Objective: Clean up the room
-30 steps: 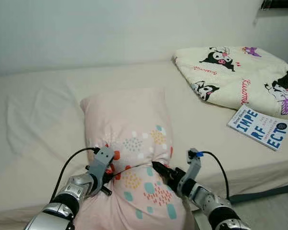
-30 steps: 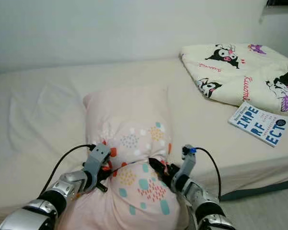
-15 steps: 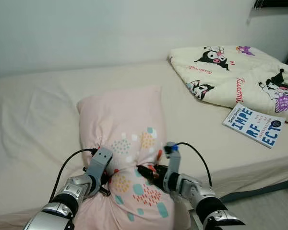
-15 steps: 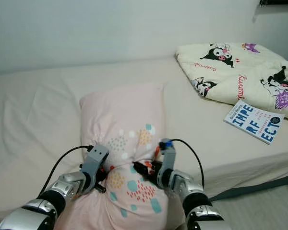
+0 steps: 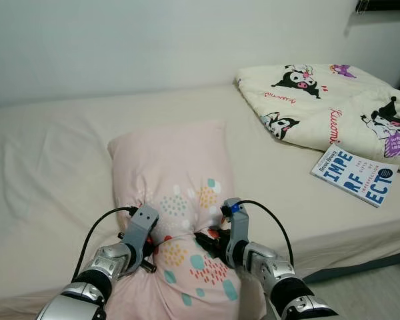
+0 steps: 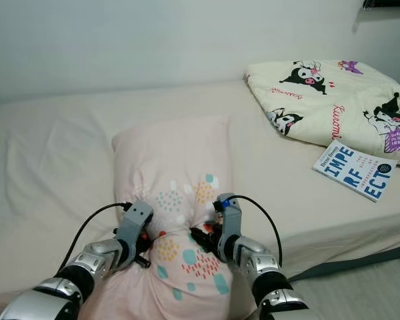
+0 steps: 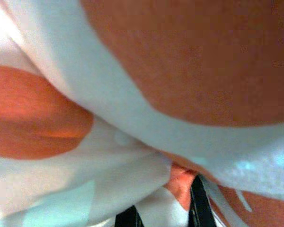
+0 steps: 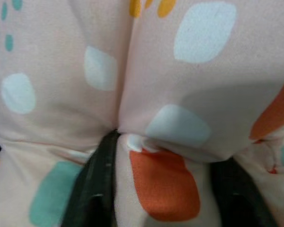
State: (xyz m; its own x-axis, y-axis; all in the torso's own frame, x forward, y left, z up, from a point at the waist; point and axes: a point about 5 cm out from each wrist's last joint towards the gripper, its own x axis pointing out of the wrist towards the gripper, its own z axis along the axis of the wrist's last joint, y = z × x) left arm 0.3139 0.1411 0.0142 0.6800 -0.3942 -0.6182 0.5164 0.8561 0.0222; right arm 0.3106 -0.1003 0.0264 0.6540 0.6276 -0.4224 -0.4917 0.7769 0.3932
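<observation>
A pink pillow (image 5: 177,180) with coloured spots lies lengthwise on the cream bed (image 5: 53,153), its near end hanging over the bed's front edge. My left gripper (image 5: 153,243) is shut on a fold of the pillow's near left part. In the left wrist view the fabric (image 7: 146,142) is pinched between the black fingers (image 7: 201,210). My right gripper (image 5: 205,239) is open on the pillow close beside it. The right wrist view shows a bunch of spotted cloth (image 8: 165,156) lying between its open fingers (image 8: 92,184). The pillow is creased and gathered between the two grippers.
A folded cartoon-print blanket (image 5: 327,107) lies at the bed's far right. A blue-and-white book (image 5: 358,177) rests near the right front edge. A white wall runs behind the bed. Floor (image 5: 387,287) shows at the lower right.
My right gripper has moved left along the pillow toward the left gripper, bunching the near end between them. The left gripper has kept its hold.
</observation>
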